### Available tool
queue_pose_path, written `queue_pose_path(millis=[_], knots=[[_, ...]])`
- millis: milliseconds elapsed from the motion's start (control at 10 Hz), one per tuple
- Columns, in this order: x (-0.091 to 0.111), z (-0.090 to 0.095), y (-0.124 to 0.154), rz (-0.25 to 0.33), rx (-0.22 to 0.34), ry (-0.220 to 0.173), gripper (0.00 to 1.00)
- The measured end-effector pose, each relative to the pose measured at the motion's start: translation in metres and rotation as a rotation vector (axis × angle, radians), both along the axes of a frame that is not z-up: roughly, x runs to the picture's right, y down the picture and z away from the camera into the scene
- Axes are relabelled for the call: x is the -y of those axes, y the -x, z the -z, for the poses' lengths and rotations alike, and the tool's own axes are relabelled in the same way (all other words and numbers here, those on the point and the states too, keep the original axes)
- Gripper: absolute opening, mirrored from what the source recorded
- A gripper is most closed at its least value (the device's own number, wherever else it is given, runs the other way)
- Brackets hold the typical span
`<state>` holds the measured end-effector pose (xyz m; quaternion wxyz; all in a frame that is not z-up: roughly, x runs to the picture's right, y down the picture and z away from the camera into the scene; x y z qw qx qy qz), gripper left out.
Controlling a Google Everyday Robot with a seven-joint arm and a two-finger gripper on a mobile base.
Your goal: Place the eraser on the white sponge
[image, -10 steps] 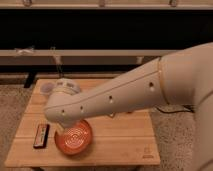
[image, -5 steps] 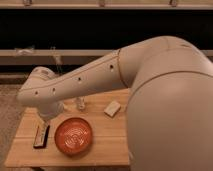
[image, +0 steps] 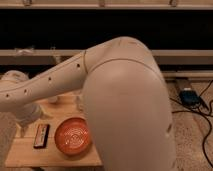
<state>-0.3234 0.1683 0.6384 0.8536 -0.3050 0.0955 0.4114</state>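
orange plate (image: pixel 73 136) on wooden table (image: pixel 55 158) | dark box (image: pixel 188 96) with cables (image: pixel 202 145) on floor, right

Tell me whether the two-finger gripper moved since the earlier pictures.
Yes: leftward. The gripper now hangs just left of the flat black eraser, away from the round orange plate.

The one camera is looking down from high up, behind the robot's cream, rounded plastic arm (image: pixel 125 100), which is sitting very close to the lens and filling the middle and right of the view. It is facing a dark shelved wall (image: pixel 100 30). The gripper (image: pixel 23 127) is hanging at far left over the pale wooden table (image: pixel 60 159), with the round orange ribbed plate (image: pixel 73 136) lying to its right.
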Motion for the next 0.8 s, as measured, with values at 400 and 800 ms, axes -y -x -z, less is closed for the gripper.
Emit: queue_pose_path(millis=[400,800], knots=[[-0.017,-0.017,0.019,-0.019,-0.027,-0.010,0.80],[-0.018,-0.018,0.020,-0.026,-0.009,-0.017,0.80]])
